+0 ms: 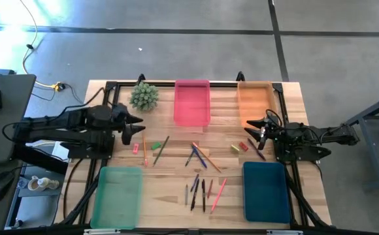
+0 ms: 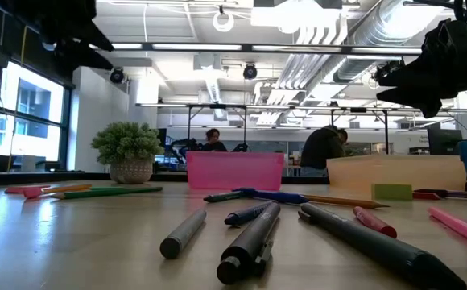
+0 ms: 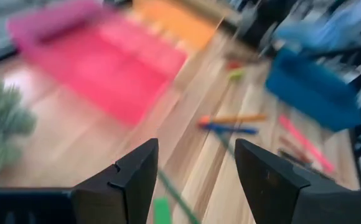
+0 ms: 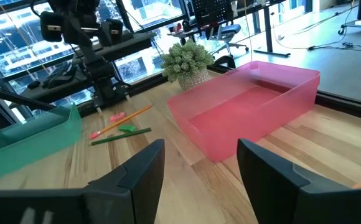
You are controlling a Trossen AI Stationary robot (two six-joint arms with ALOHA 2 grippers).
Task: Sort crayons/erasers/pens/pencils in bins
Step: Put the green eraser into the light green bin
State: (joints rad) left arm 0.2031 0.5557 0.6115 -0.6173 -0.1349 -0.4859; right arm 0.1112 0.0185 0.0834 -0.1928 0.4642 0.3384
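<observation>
My left gripper (image 1: 139,126) is open and empty, above the table's left part. Just on its near side lie a pink eraser (image 1: 136,148), a green eraser (image 1: 155,145), an orange pencil (image 1: 144,150) and a dark green pencil (image 1: 161,149). Its wrist view (image 3: 196,149) shows the green eraser (image 3: 162,210) below its fingers. My right gripper (image 1: 247,126) is open and empty (image 4: 200,149) near the orange bin (image 1: 255,101), above a yellow-green eraser (image 1: 235,149) and a red one (image 1: 244,146). The pink bin (image 1: 192,102), light green bin (image 1: 117,196) and teal bin (image 1: 266,190) stand around the table.
A potted plant (image 1: 144,96) stands at the far left, beside the pink bin. Several pens, crayons and pencils lie flat at the table's middle (image 1: 199,156) and toward the near edge (image 1: 199,192). People sit at desks in the room behind (image 2: 322,149).
</observation>
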